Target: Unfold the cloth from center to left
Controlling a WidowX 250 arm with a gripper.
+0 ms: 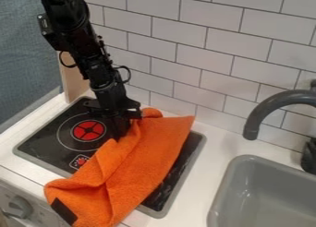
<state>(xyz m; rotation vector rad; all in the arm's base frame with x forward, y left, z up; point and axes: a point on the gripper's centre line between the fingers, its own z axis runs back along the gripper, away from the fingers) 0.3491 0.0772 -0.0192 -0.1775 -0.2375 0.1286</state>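
Unfolding leftward over the red burner (88,130) seems my step; next I should draw a secured fold left. My arm (86,50) slants from the upper left, gripper (122,129) pointing down, open or closed I can't tell, at the orange cloth (139,170), rumpled from centre to lower left.

Soft, fairly even light over the white counter (207,168), with faint glints on the black stovetop (167,187)

Black arm (75,40) angled down, wrist (110,93) low — seemingly tilted
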